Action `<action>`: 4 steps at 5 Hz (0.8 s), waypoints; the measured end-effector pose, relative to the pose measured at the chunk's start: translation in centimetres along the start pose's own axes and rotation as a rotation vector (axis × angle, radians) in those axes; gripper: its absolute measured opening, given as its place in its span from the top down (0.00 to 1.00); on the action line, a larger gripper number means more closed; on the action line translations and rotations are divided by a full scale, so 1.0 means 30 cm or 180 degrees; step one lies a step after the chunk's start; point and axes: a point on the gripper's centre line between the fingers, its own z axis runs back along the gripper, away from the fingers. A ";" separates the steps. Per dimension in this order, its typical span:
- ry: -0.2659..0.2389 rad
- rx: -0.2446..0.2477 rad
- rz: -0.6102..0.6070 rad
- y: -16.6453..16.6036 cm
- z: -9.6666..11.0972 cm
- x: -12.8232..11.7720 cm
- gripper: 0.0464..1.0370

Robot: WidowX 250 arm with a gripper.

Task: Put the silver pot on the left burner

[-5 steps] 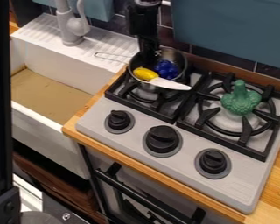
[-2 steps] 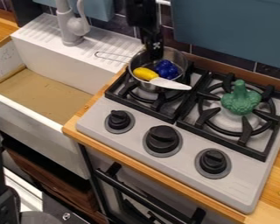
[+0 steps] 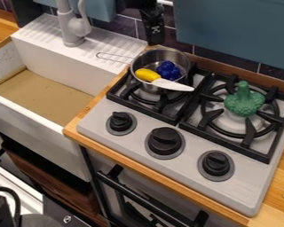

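One silver pot [image 3: 148,61] on the left burner [image 3: 161,105], the jaws [image 3: 155,39] near its far rim.
One blue bunch [image 3: 168,71] and one knife [image 3: 171,85] in it, one broccoli [image 3: 245,100] on the right burner [image 3: 249,131]; three knobs [image 3: 165,140]. The jaws, clenched or released I cannot tell, have risen from the unmoved pot.

Brick-shaped dark wall tiles [image 3: 128,25] run behind the gripper [image 3: 155,43], next to a blue-grey panel [image 3: 239,31]. Below it spreads the wooden countertop [image 3: 281,181], with a white apron-front sink [image 3: 49,137] off to its side, above what looks like brown wood cabinetry [image 3: 43,166].
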 end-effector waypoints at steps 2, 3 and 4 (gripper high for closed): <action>-0.0049 0.0197 -0.0574 0.122 -0.009 -0.089 0.04; -0.0046 0.0151 -0.0742 0.143 0.008 -0.123 0.04; -0.0047 0.0222 -0.0880 0.164 0.010 -0.134 0.04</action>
